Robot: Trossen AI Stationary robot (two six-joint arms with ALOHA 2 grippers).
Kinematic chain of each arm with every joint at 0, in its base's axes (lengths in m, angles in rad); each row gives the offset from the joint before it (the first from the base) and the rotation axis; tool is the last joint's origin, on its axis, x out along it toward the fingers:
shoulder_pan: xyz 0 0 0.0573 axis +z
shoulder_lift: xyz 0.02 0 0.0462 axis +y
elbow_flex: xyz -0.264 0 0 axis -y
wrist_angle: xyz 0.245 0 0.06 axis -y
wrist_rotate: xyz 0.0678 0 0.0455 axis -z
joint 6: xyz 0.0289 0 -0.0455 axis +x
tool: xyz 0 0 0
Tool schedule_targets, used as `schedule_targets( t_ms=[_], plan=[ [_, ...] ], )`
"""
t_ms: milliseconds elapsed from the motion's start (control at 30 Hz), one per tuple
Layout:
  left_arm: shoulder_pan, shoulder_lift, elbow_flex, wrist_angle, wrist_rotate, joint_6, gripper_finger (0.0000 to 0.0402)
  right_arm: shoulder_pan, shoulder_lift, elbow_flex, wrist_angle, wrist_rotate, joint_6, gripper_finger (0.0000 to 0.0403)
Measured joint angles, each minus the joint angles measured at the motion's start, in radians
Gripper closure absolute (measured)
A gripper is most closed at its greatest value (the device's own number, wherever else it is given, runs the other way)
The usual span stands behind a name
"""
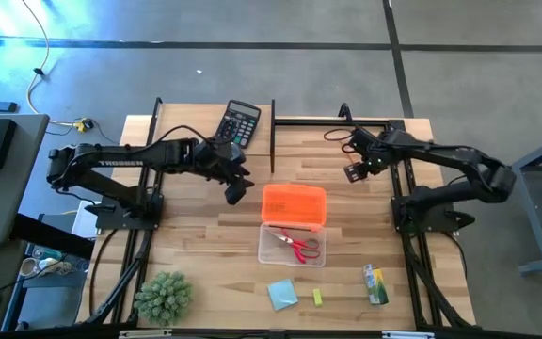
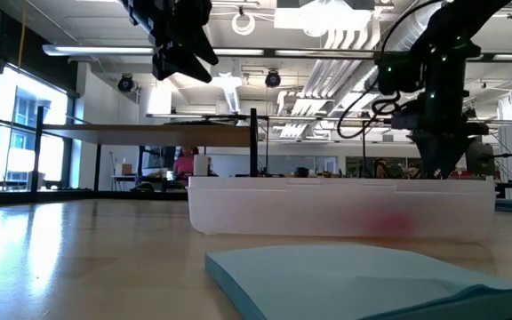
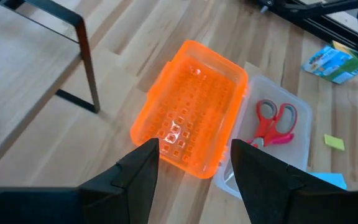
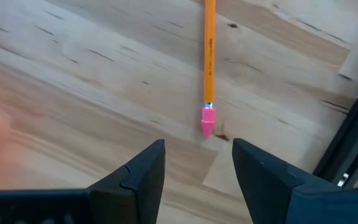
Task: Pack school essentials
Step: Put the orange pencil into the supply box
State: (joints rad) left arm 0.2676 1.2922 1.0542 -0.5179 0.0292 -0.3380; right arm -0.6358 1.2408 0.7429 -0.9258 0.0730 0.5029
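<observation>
**Two open end effectors hover near a half-packed pencil case**

The landmark is the clear case (image 1: pixel 291 244), a shallow open tray in the middle of the bench (image 1: pixel 205 235). Its orange lid (image 1: pixel 294 204) lies flipped back against the case's far edge, which leaves the tray open for loading.

Far to the left of the case, at the near edge, stands a spiky green plant (image 1: pixel 164 296). Beyond it, up and left of the case, the left end effector (image 3: pixel 191 163) hangs above the wood with its fingers apart and nothing between them; its camera looks down on the lid and tray, probably to line up a next move. A black calculator (image 1: pixel 238 122) lies farther back.

Inside the case rest the red-handled scissors (image 1: pixel 299 244), already packed. Just in front of the case, unpacked, lie the light-blue notepad (image 1: pixel 282 294) and the small yellow block (image 1: pixel 316 298).

Right of those sits the green-yellow packet (image 1: pixel 375 283), also waiting. Behind and to the right of the case, the right end effector (image 4: pixel 197 163) hovers open and empty directly over a wooden pencil (image 4: pixel 208 62) with a pink eraser tip, seemingly poised to pick it up.
</observation>
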Motion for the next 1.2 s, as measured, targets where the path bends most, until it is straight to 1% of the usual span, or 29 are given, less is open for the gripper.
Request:
schedule_targets(
  t_ms=[267, 600, 867, 1000, 1100, 1200],
  plan=[
    [0.01, 0.0, 0.0, 0.0, -0.011, 0.008, 0.0213, -0.025, 0.098, 0.0, 0.035, -0.009, -0.058, 0.0224],
    [0.013, 0.0, 0.0, 0.0, -0.011, 0.008, 0.0213, -0.057, 0.217, 0.0, 0.088, -0.019, -0.086, 0.0224],
    [0.013, 0.0, 0.0, -0.001, -0.011, 0.008, 0.0213, -0.087, 0.302, 0.001, 0.094, -0.026, -0.12, 0.0224],
    [0.013, 0.0, 0.0, -0.001, -0.011, 0.008, 0.0213, -0.103, 0.329, 0.005, 0.096, -0.053, -0.144, 0.0224],
    [0.013, 0.0, 0.0, -0.001, -0.011, 0.009, 0.0213, -0.111, 0.34, 0.005, 0.097, -0.066, -0.146, 0.0233],
    [0.013, 0.0, 0.0, -0.001, -0.011, 0.011, 0.0213, -0.119, 0.345, 0.005, 0.101, -0.078, -0.146, 0.0256]
  ],
)
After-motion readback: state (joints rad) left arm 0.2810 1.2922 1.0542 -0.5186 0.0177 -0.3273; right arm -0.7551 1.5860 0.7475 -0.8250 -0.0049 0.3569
